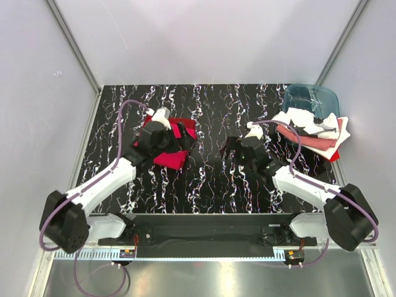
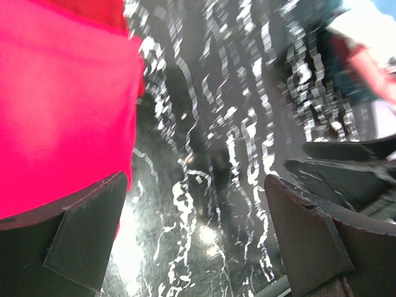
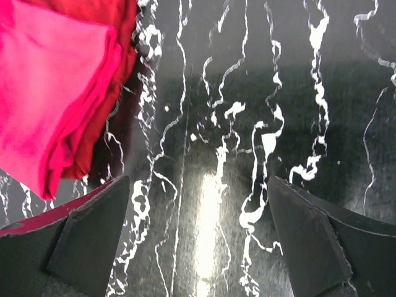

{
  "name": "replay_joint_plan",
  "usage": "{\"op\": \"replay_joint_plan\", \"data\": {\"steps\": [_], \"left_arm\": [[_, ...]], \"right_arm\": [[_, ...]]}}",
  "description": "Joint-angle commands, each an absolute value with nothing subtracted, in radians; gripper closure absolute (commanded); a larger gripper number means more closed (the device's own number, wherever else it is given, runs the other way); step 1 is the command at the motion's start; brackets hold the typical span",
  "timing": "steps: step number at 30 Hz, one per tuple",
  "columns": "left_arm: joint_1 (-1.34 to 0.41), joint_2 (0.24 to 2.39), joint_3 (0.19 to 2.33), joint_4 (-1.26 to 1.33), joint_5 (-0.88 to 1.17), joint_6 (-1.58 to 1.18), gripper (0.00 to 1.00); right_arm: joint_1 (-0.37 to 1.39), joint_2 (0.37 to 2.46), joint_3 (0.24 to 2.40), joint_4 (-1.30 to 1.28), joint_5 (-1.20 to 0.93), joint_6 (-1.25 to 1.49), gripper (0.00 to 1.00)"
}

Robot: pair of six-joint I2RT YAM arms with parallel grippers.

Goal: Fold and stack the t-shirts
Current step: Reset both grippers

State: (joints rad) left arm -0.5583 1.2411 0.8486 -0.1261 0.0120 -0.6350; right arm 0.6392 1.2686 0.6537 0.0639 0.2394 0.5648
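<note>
Cloth: crimson shirt (image 3: 49,80) folded atop darker red shirt (image 3: 117,12) | left fingers (image 2: 80,241) apart | right fingers (image 3: 80,241) apart

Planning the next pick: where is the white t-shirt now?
In the top view, the white t-shirt lies far right, atop the pink and red shirts, in the blue tub.

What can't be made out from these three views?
- Top view: left arm covers much of the red stack; its fold lines are hidden.
- Right wrist: same stack cut off by the top and left edges.
- Top view: shirt pile overlaps; count unclear, and it hides the near side of the tub.
- Left wrist: that pile is blurred.
</note>
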Motion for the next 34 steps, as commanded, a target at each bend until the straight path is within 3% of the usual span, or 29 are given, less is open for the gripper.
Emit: {"op": "replay_joint_plan", "data": {"steps": [1, 34], "left_arm": [[-0.557, 1.155, 0.841, -0.015, -0.006, -0.566, 0.01], [-0.557, 1.106, 0.805, 0.017, -0.032, -0.549, 0.01]], "right_arm": [[0.637, 1.223, 0.649, 0.153, 0.301, 0.529, 0.0], [0.637, 1.181, 0.634, 0.166, 0.321, 0.529, 0.0]]}}
